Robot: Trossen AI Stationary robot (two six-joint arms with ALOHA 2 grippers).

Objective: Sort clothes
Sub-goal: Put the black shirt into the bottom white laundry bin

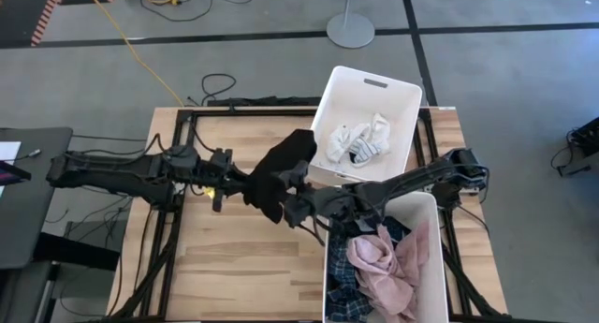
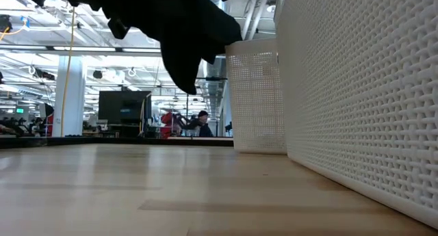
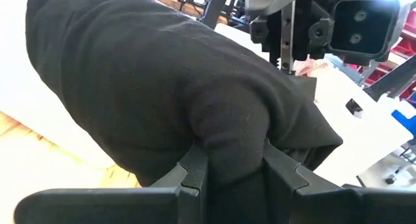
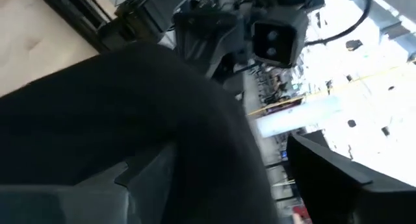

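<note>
Black piece held in the air between both arms, above the desk.

Your left end effector (image 3: 231, 172) is clenched on a fold of the black piece (image 1: 279, 173), which hangs clear of the desk (image 1: 234, 257) just left of the far bin (image 1: 402, 103). Your right end effector (image 1: 292, 197) sits against the same cloth with its fingers (image 4: 338, 178) spread apart. White and striped socks (image 1: 360, 140) lie in the far bin; the pink piece (image 1: 388, 262) and blue plaid shirt (image 1: 342, 281) lie in the near bin (image 1: 435, 286).
</note>
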